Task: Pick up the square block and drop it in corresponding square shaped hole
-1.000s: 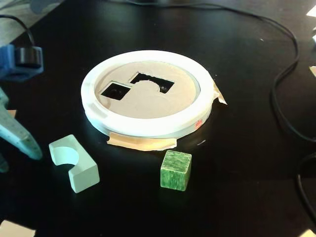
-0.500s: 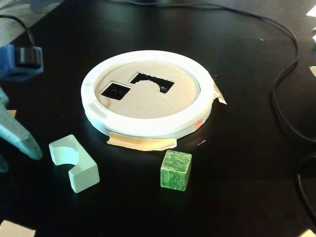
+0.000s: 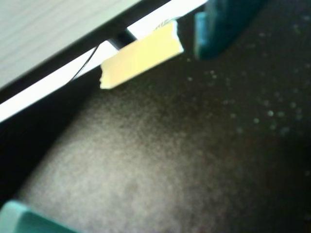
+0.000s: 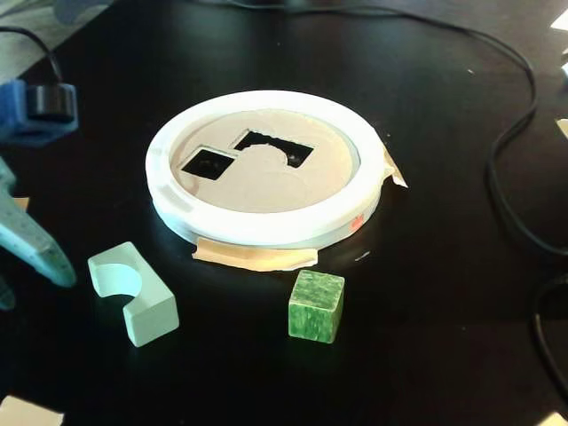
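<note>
The green cube [image 4: 316,306] sits on the black table [image 4: 426,266], just in front of the board's rim. The gripper [image 4: 31,244] hangs at the fixed view's left edge, empty; its jaws stand part open.

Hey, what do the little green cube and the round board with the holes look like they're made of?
The square block looks like polished stone or marbled resin: glossy faces with mottled green veining. The round board looks like cardboard or thin fibreboard: matte tan, with cleanly cut openings such as the square shaped hole. Its white rim looks like smooth moulded plastic.
</note>
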### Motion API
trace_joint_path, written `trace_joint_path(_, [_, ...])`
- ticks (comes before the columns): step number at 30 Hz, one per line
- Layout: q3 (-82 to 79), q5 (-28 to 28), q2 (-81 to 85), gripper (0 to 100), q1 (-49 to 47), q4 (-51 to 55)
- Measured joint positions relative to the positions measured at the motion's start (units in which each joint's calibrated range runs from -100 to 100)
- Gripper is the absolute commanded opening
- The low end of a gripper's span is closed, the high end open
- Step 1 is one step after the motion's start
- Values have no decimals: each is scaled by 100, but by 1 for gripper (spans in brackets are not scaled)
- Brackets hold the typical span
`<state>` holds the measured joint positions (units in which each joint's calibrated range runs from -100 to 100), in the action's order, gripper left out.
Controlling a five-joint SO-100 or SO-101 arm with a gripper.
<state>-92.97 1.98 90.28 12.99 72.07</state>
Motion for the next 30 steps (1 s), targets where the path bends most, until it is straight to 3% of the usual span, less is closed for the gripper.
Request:
trace_joint_path(17, [29, 0, 847, 85, 0, 0])
trace_joint_path(22, [664, 0, 936, 85, 0, 0])
trace_joint_path(27, [1445, 0, 374, 85, -210, -58])
trace_joint_path(30, [2401, 0, -892, 85, -979, -543])
